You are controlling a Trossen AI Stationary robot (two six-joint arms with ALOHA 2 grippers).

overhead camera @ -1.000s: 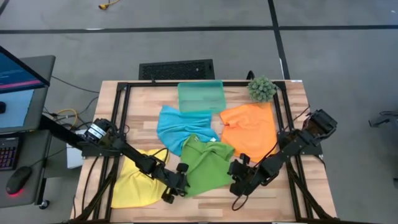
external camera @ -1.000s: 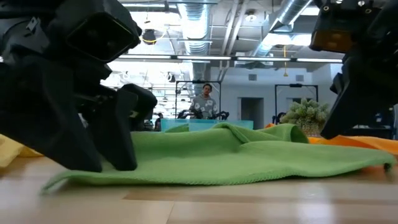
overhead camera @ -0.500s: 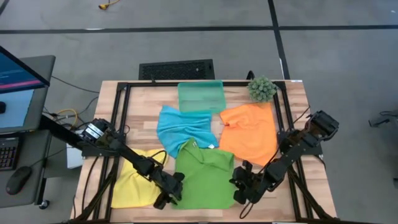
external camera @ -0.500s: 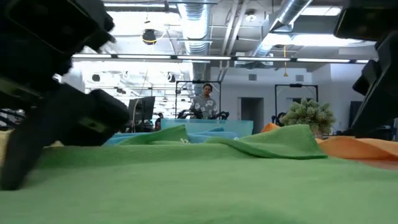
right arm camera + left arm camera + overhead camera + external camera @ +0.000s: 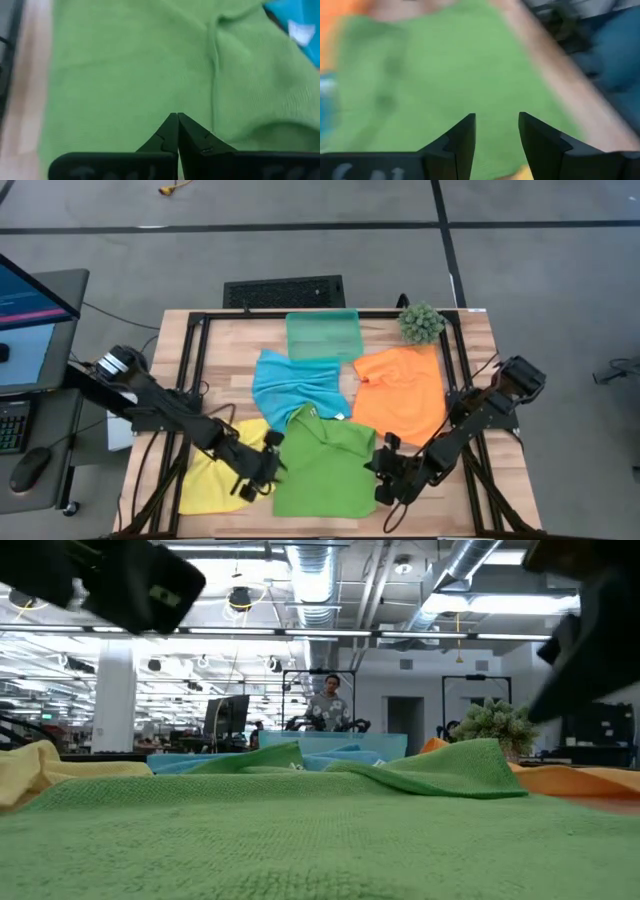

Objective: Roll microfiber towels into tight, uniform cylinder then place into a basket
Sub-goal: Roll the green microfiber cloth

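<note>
Green towel (image 5: pixel 325 465) lies spread at the surface's (image 5: pixel 470 350) near edge, between yellow towel (image 5: pixel 205 475) and orange towel (image 5: pixel 405 390). Left end effector (image 5: pixel 258 470) hovers at its left border, fingers apart and empty; right end effector (image 5: pixel 385 480) sits at its right border, pinched together. Basket (image 5: pixel 322 333) stands far back beside plant ball (image 5: pixel 421 323), seen whole only from above

1 cam overhead, 1 table-level, 2 wrist; all share green towel (image 5: pixel 325 470).

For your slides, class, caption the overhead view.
Two grippers, left and right, flank a spread bright green microfiber towel.
</note>
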